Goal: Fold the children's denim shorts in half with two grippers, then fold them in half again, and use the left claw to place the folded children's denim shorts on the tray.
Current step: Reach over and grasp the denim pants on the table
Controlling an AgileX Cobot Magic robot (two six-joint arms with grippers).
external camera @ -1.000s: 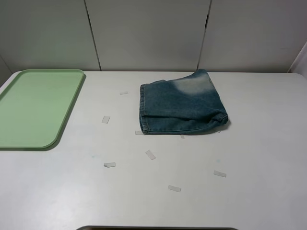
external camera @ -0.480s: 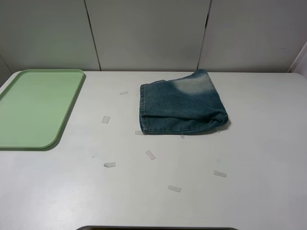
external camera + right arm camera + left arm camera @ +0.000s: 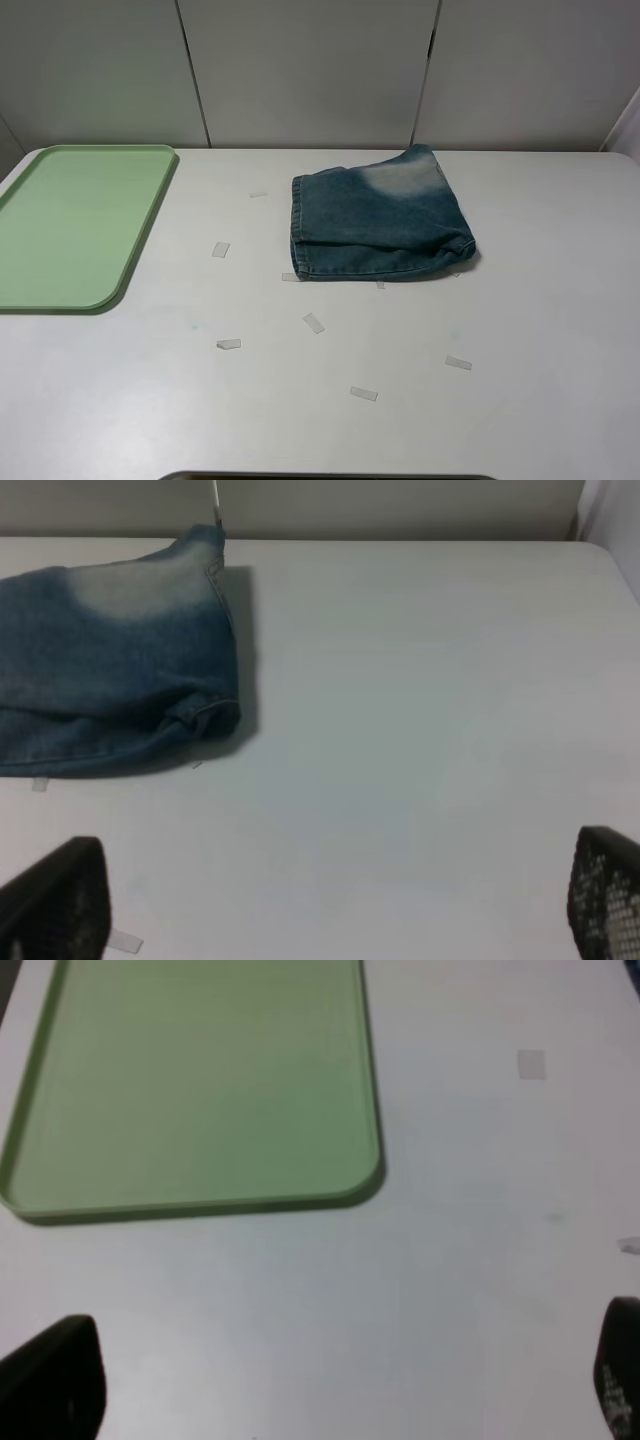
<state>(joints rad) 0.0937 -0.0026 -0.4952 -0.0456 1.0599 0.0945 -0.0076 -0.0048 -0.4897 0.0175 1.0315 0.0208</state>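
Note:
The children's denim shorts [image 3: 380, 220] lie in a compact folded bundle on the white table, right of centre, with a faded whitish patch at the far edge. The right wrist view shows the shorts [image 3: 110, 660] ahead of my right gripper [image 3: 330, 895]. Its dark fingertips [image 3: 55, 900] stand wide apart with nothing between them. The light-green tray [image 3: 70, 225] sits bare at the far left. My left gripper [image 3: 335, 1375] hovers just short of the tray [image 3: 200, 1080], open and holding nothing. Neither arm appears in the exterior high view.
Several small whitish tape strips [image 3: 314, 322] are scattered on the table in front of and left of the shorts. One strip [image 3: 531, 1063] lies near the tray's corner. A panelled grey wall [image 3: 310, 70] closes the table's far side.

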